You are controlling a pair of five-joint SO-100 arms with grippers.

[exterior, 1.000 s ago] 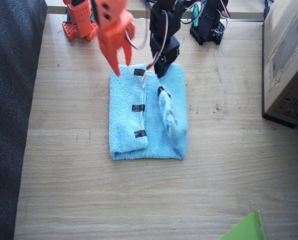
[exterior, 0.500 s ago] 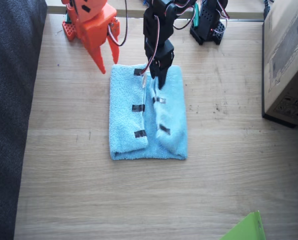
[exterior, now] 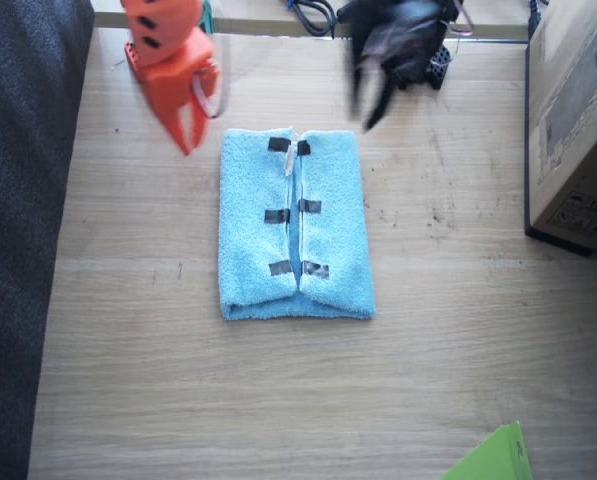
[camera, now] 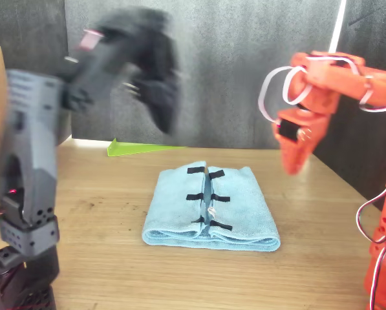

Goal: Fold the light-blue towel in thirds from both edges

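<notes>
In the fixed view, the light-blue towel point(exterior: 296, 224) is lying folded at the table point(exterior: 458, 330) centre, its taped edges point(exterior: 296, 212) meeting along the middle. The orange right gripper point(exterior: 186, 120) is hanging beside it, jaws looking closed. The black left gripper point(exterior: 371, 100) is blurring, seemingly parted.

In the front view, the towel point(camera: 212, 206) is showing its doubled front fold; the left gripper point(camera: 159, 106) is smearing, its jaws unreadable.

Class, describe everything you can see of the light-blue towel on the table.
The light-blue towel is fluffy terry cloth, lying flat on the wooden table. Both short sides are folded inward, meeting along a middle seam, each edge marked by three short black tape strips. A small white tag shows at the seam's far end. Neither gripper touches it.
</notes>
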